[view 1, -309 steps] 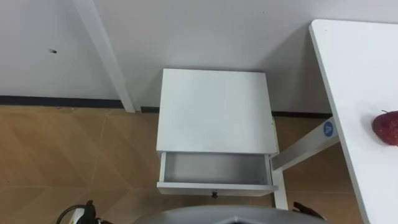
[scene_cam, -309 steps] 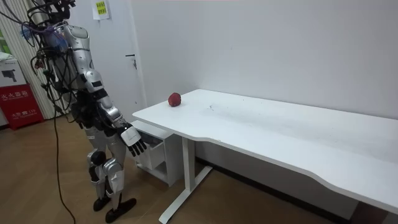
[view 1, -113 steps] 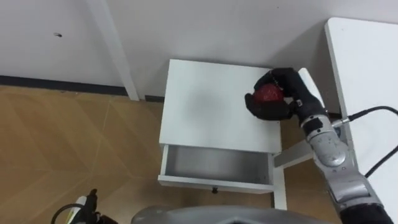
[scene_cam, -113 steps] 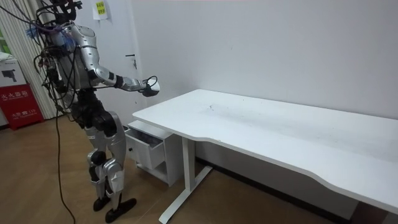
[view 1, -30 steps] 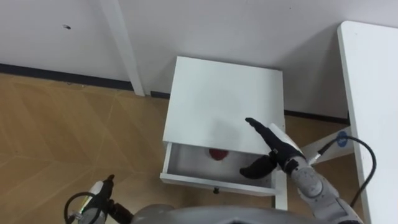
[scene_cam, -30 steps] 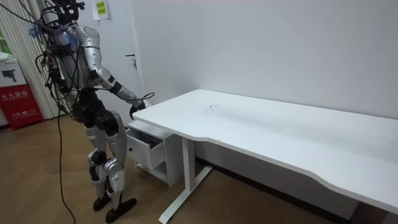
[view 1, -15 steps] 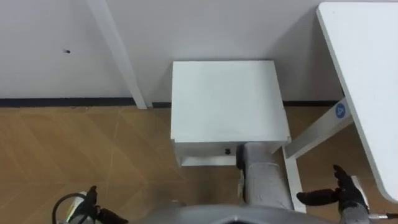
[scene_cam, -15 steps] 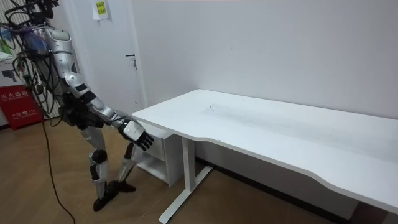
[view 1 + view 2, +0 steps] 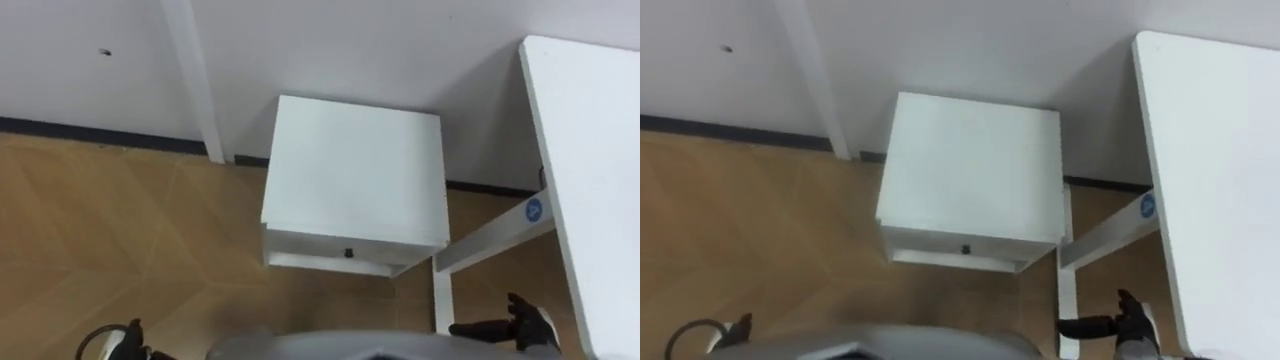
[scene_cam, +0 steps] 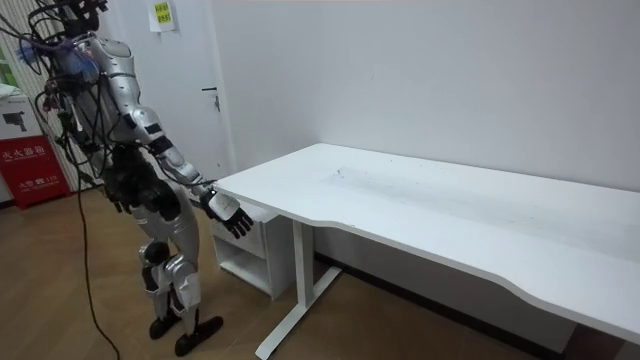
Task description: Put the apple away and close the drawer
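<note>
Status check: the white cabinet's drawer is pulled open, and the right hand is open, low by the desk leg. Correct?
Not quite. The drawer is shut, pushed in under the top of the cabinet, with its knob facing the robot; the left eye view shows this. The rest holds: the right hand is open, low by the desk leg.

You're looking at a plain office room: long white desk (image 10: 420,200), drawer cabinet (image 9: 352,180), bare walls (image 10: 450,80), wood-pattern floor (image 9: 120,240).
</note>
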Available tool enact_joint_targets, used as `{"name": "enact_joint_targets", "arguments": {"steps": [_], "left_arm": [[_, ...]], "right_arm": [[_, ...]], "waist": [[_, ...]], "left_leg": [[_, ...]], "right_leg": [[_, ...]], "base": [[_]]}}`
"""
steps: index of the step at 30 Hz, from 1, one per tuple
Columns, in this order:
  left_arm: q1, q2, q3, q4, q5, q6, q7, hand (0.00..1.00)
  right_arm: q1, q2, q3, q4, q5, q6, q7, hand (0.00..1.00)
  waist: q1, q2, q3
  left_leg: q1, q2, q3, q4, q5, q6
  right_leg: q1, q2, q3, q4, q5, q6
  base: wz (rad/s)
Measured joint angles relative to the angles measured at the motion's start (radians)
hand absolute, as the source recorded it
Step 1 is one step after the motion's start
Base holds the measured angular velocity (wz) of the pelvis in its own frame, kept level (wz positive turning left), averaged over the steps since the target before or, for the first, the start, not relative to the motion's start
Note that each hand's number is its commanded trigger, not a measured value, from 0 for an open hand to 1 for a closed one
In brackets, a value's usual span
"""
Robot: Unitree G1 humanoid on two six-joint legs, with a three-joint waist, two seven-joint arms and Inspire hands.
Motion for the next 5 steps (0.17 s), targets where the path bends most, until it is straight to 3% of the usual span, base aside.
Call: {"name": "enact_joint_targets", "arguments": {"steps": [2, 5], "left_arm": [[-0.01, 0.0, 0.001, 0.0, -0.012, -0.001, 0.004, 0.0], [-0.019, -0.004, 0.001, 0.0, -0.014, -0.005, 0.007, 0.0]], "right_arm": [[0.003, 0.008, 0.0, 0.001, 0.0, -0.002, -0.001, 0.0], [0.014, 0.015, 0.0, 0.011, 0.004, -0.002, 0.006, 0.0]], "waist": [[-0.014, 0.008, 0.0016], [-0.019, 0.013, 0.0024]], "left_leg": [[0.012, 0.004, -0.003, -0.025, 0.013, 0.031], [0.024, 0.008, 0.0, -0.035, 0.016, 0.035]], "right_leg": [[0.005, 0.007, -0.009, -0.004, -0.002, -0.003], [0.011, 0.016, -0.01, -0.011, -0.009, -0.014]], "base": [[0.04], [-0.04]]}}
